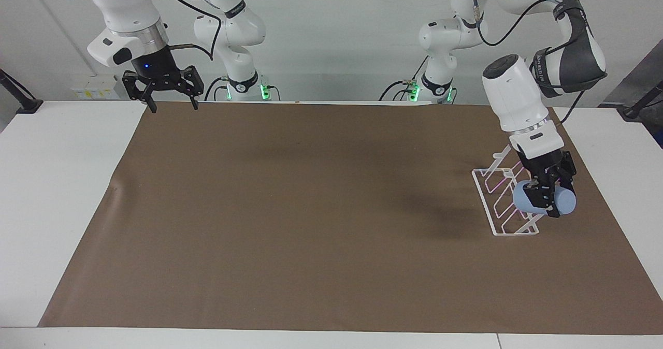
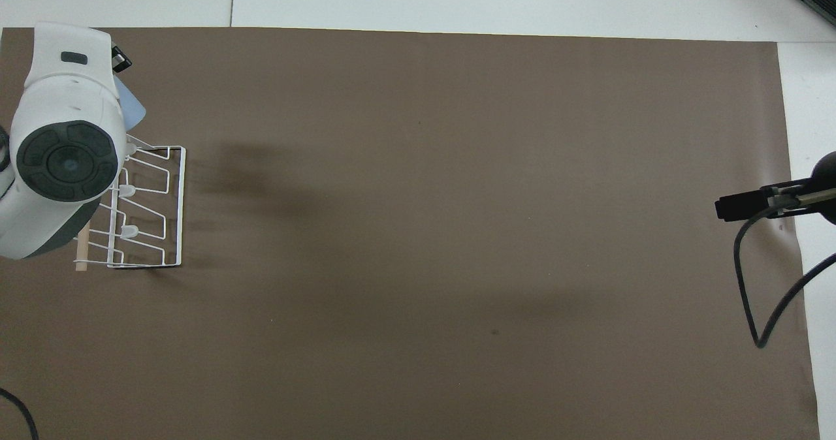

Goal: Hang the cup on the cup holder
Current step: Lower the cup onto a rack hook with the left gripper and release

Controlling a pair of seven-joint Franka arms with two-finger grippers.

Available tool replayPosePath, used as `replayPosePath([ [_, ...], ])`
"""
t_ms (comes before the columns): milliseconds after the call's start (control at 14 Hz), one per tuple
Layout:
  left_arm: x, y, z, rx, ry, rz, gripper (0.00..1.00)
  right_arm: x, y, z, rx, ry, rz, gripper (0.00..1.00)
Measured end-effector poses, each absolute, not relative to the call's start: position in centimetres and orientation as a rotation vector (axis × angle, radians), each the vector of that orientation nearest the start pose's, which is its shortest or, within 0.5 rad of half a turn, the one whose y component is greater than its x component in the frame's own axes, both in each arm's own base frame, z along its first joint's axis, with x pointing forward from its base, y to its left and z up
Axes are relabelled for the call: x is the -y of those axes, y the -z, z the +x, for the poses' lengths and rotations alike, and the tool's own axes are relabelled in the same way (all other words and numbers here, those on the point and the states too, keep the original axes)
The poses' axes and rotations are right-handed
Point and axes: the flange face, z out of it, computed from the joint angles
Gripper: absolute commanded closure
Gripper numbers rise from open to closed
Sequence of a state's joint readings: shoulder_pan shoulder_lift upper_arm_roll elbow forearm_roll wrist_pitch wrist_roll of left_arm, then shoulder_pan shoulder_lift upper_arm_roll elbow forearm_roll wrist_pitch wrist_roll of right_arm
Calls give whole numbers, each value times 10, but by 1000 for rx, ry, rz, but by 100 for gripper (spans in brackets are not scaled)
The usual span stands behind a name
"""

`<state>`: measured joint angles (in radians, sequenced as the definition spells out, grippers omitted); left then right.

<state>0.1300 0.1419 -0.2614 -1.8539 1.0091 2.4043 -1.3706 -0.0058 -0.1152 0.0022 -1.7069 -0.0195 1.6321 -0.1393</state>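
Light blue cup [image 1: 545,200] clamped in left gripper [image 1: 544,200], lying sideways over the cup holder [image 1: 505,204] at its end farthest from the robots. Placement step, I'd say; next needs its mouth lined onto a prong. Right gripper [image 1: 171,103] open, waiting over the brown mat [image 1: 290,209].

The broad brown paper mat [image 1: 311,209] lies open across its middle and the right arm's end, while at the left arm's end the white wire cup holder [image 1: 500,204] and the left gripper [image 1: 545,196] clamping the light blue plastic cup [image 1: 564,202] block passage.
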Motion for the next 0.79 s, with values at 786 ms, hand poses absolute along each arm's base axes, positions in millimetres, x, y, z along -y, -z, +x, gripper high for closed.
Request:
replayPosePath([
  [786,54,-463,622,747,1148,-2491,100,14,-615,564,192,68,-3166,0],
])
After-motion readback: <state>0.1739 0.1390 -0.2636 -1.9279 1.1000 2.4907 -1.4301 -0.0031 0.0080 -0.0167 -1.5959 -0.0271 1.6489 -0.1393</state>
